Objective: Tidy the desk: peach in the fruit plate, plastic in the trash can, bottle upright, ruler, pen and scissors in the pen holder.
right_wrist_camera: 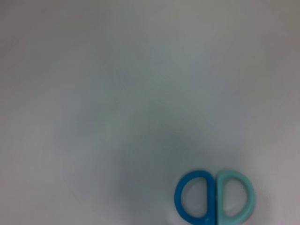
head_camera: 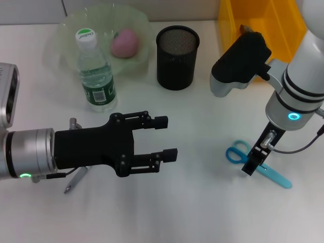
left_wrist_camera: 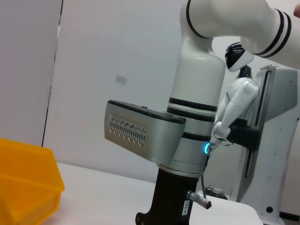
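The pink peach (head_camera: 124,43) lies in the green fruit plate (head_camera: 71,25) at the back left. In front of it the bottle (head_camera: 96,76) stands upright. The black mesh pen holder (head_camera: 177,56) sits at the back centre. My left gripper (head_camera: 167,137) hovers open and empty over the table's middle. A grey pen (head_camera: 76,179) pokes out from under the left arm. The blue and teal scissors (head_camera: 276,177) (right_wrist_camera: 215,197) lie flat at the right, and my right gripper (head_camera: 251,165) points down right at their middle. I see no ruler or plastic.
A yellow trash bin (head_camera: 263,25) (left_wrist_camera: 28,187) stands at the back right, behind the right arm (left_wrist_camera: 187,140). The white table (head_camera: 202,212) stretches between the two grippers.
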